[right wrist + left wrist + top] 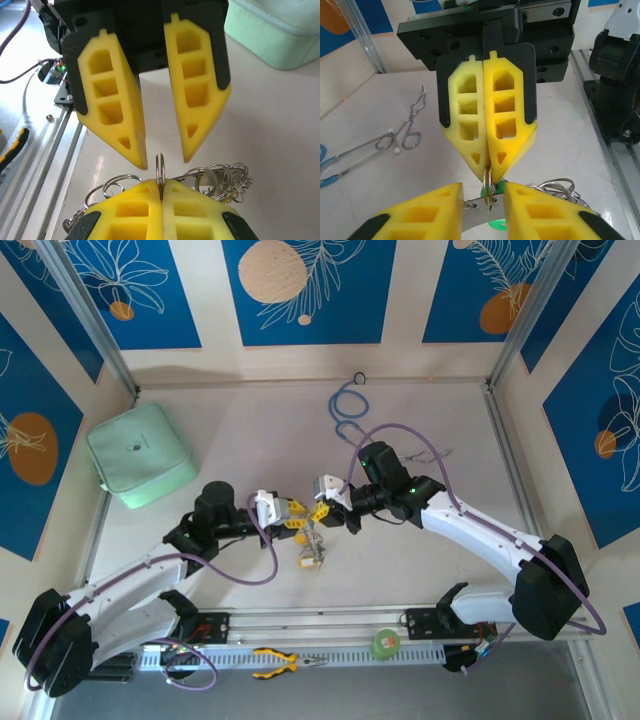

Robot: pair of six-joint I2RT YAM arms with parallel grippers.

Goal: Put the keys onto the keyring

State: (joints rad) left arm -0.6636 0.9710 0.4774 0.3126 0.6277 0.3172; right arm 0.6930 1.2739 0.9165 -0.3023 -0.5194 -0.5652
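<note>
left gripper (162,156): released. Yellow fingers (117,120) stand apart, tips on either side of the small ring with a gap on both sides. Its own fingers also show at the bottom of the left wrist view (482,212).
right gripper (487,167): clenched, fingers pressed flat together, pinching the small ring at the tips. Same grip at bottom centre of the right wrist view (161,200).
small ring (160,170): thin silvery metal ring, seen edge-on and upright. It sticks up from the right gripper's tips into the gap between the left gripper's fingers.
grippers, top view: tip to tip at frame centre, left one (287,512) left of the right one (322,505).
keyring (311,550): silvery bunch just below the two grippers at centre. Cannot tell whether it hangs or lies on the table.
keys (308,562): small, with yellowish tags, at the lower end of that bunch.
wire loops (216,175): several silvery rings heaped behind the right gripper's fingers, lower right.
green pouch (140,455): left side of the table.
blue tube (347,405): looped, upper centre.
pliers (285,662): yellow handles, bottom rail.
forceps (402,137): silvery, flat on the table, right of centre.
</note>
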